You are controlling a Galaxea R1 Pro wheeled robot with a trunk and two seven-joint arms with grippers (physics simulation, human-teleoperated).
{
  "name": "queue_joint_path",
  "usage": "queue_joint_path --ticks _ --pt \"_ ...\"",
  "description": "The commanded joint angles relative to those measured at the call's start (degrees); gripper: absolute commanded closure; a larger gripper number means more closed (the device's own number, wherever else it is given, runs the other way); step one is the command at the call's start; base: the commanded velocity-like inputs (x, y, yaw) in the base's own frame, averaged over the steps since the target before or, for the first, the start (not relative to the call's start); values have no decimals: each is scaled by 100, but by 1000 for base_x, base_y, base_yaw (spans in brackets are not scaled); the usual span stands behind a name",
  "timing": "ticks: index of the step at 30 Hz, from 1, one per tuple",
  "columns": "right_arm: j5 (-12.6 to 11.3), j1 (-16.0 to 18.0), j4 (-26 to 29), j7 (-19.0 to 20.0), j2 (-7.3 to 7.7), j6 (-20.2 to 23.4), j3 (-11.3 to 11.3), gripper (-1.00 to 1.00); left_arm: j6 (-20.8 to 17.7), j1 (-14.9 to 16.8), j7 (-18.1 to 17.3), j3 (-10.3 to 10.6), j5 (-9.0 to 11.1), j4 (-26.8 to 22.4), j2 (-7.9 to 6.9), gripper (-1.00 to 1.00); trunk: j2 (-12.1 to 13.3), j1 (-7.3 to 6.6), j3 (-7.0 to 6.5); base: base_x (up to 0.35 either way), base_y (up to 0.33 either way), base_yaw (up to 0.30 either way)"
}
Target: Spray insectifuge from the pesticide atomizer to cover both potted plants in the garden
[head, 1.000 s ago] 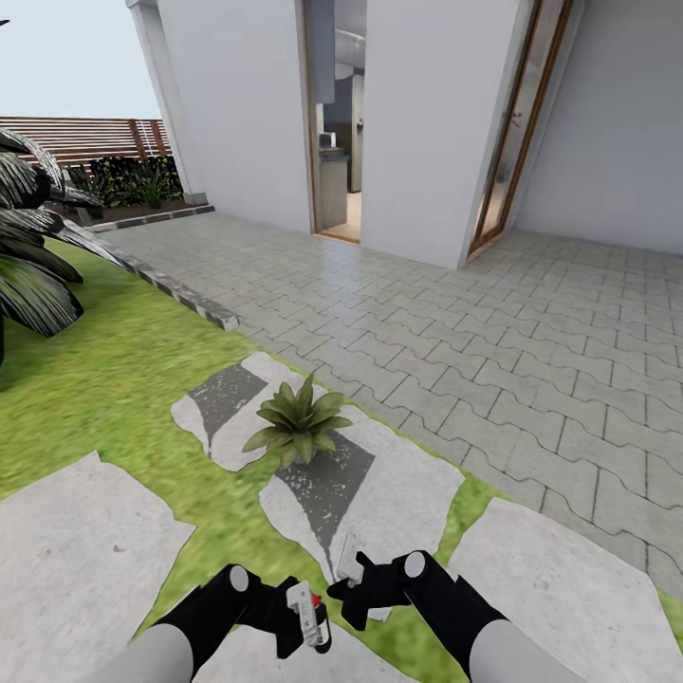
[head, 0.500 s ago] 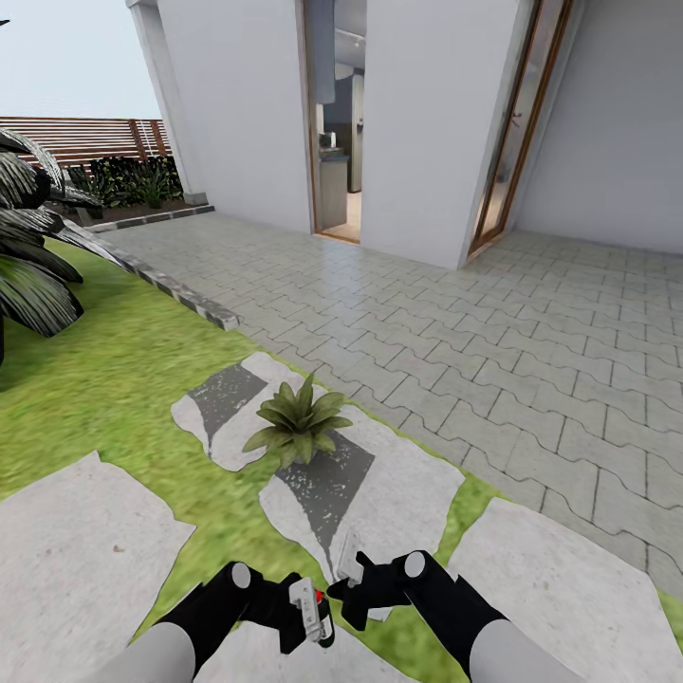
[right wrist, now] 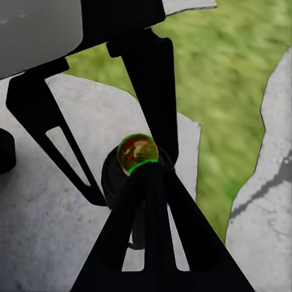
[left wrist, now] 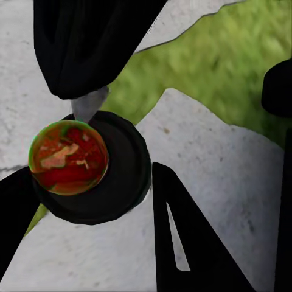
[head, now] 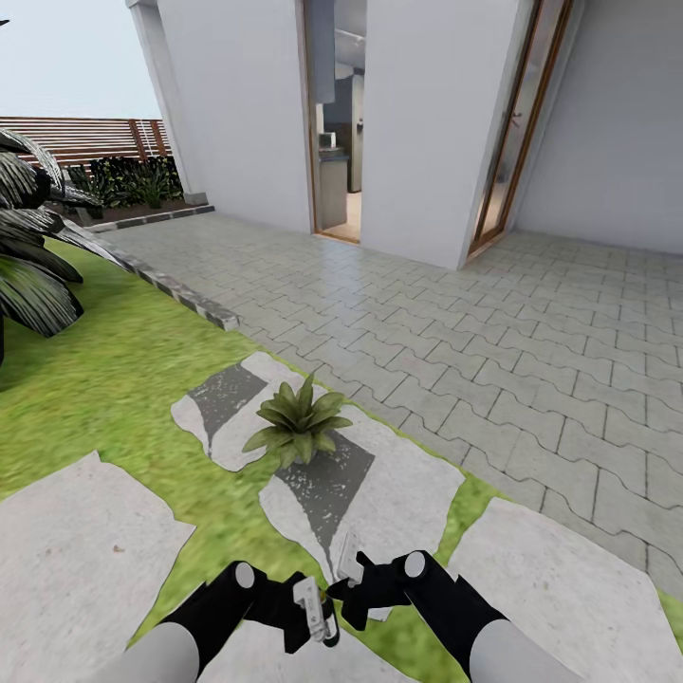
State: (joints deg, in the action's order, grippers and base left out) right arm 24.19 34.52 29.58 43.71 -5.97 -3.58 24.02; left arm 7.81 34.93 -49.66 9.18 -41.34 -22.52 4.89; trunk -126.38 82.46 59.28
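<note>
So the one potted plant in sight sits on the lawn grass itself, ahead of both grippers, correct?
Not quite. In the head view the potted plant sits on a grey and white stepping stone, not on the grass. It is indeed ahead of the left gripper and the right gripper.

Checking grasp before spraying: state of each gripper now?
Left gripper: closed on the pesticide atomizer.
Right gripper: jaws look closed, holding nothing.

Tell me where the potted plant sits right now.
In the head view, the potted plant sits left of centre on a grey stepping stone, ahead of both grippers, near the paving.
</note>
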Motion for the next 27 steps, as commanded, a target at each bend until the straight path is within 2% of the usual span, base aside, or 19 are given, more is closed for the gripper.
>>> queue_joint_path --ticks 1,11,17,20,23,27 --pt "60 2 4 6 -1 -37 -3 100 54 0 -7 -4 -58 -6 7 100 -2 -1 5 0 0 0" --pt "60 2 3 6 5 -37 -3 100 49 -3 -3 4 -67 10 24 100 -2 -1 5 0 0 0" --pt "60 2 4 6 7 -37 -3 100 40 -4 0 7 -84 23 -47 100 -2 -1 5 0 0 0" --pt "60 2 0 6 8 -37 -3 100 33 -4 0 5 -109 22 -148 100 -2 -1 5 0 0 0" --pt "60 2 -4 6 8 -37 -3 100 28 -10 0 5 -118 53 -380 100 -2 -1 5 0 0 0" --pt "60 2 -5 6 36 -42 -3 100 35 -31 0 -6 -95 54 -595 100 -2 -1 5 0 0 0"
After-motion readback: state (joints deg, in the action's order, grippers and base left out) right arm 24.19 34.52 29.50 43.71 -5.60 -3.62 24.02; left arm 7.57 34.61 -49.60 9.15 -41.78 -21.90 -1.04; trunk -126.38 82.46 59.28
